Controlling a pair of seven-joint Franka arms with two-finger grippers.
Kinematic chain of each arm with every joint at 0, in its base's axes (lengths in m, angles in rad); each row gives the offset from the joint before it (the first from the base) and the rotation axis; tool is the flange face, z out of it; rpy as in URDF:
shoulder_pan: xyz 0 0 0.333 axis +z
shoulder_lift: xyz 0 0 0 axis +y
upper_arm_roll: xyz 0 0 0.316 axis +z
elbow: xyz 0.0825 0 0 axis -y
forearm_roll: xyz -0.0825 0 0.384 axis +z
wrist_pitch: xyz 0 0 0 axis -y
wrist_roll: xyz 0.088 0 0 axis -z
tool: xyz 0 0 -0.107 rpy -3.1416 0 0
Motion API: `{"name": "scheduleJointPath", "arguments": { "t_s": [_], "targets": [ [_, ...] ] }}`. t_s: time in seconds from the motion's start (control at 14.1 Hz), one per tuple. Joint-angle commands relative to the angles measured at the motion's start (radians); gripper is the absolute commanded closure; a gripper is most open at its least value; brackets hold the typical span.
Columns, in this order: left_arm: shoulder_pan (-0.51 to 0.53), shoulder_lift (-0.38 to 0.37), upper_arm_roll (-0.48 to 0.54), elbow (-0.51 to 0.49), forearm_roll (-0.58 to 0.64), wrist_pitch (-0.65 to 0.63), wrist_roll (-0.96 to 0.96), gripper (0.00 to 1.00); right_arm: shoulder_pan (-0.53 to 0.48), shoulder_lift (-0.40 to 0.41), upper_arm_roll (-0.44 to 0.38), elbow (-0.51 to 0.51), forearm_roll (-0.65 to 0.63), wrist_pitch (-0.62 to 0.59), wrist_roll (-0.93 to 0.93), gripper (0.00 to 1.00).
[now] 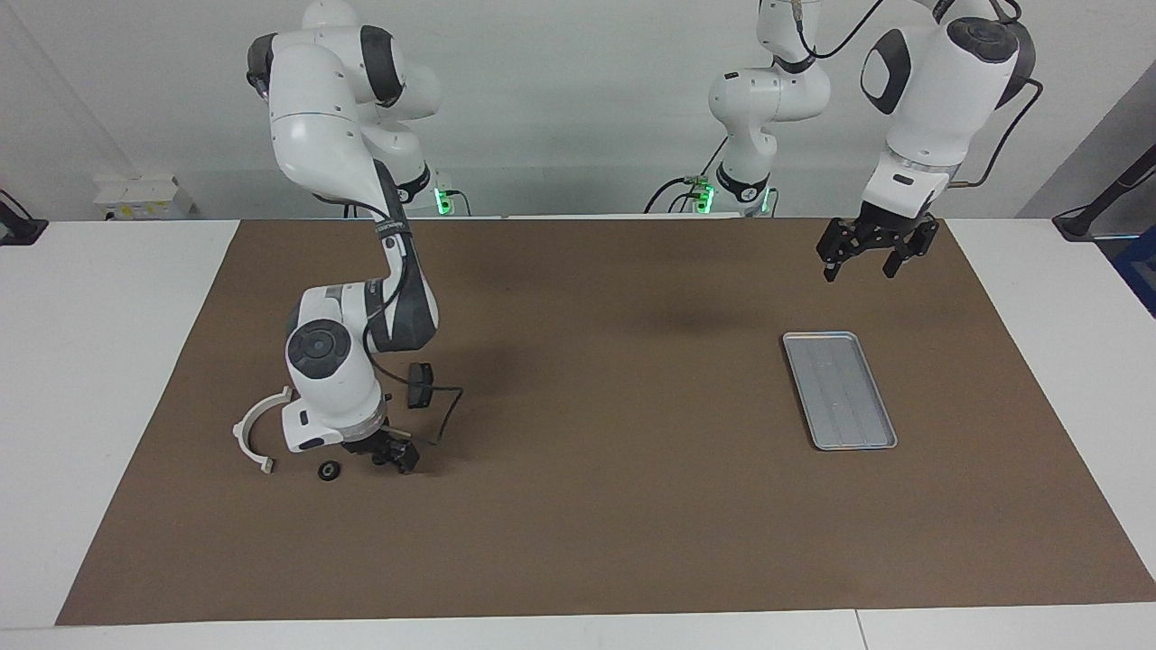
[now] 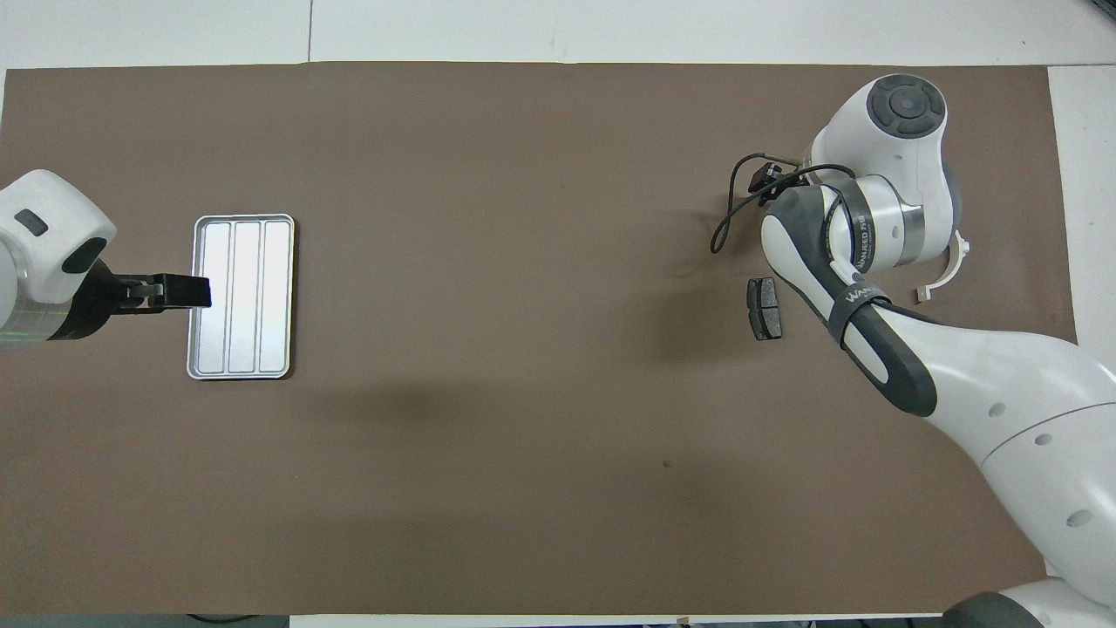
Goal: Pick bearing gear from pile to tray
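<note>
Covering most of the white table [image 1: 108, 361], a matte brown mat [image 1: 596, 524] carries the pile toward the right arm's end: a white curved plastic arc [image 1: 250, 431], a dark flat brake-pad plate [image 2: 765, 308] and a small black round gear [image 1: 330, 470]. Just beside that gear, low at the mat, is the right gripper [image 1: 395, 454]; the arm's own wrist hides its tips from above, and I cannot tell whether it holds anything. Toward the left arm's end lies the tray [image 1: 840, 389], ribbed silver metal with rounded corners and a low rim, holding nothing. Over the mat near it hangs the left gripper [image 1: 871, 251], fingers spread, gripping nothing. Between pile and tray the mat is bare, with wide margins to its edges.
</note>
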Motion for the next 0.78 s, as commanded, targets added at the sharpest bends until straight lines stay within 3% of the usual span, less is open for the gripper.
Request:
{"name": "scheduleJointPath", "arguments": {
  "t_s": [0.0, 0.21, 0.57, 0.71],
  "targets": [
    [-0.009, -0.009, 0.008, -0.017, -0.014, 0.019, -0.004, 0.00, -0.005, 0.014, 0.008, 0.019, -0.023, 0.011, 0.036, 0.11],
    [-0.010, -0.009, 0.008, -0.014, -0.014, 0.011, -0.007, 0.00, -0.006, 0.012, 0.008, 0.019, -0.012, 0.013, 0.037, 0.37],
    [-0.038, 0.035, 0.008, -0.013, -0.014, 0.025, -0.009, 0.01, -0.011, 0.012, 0.009, 0.019, -0.006, 0.018, 0.037, 0.91],
    [-0.047, 0.057, 0.008, -0.010, -0.014, 0.033, -0.010, 0.01, -0.011, 0.011, 0.009, 0.019, -0.006, 0.018, 0.037, 1.00]
  ]
}}
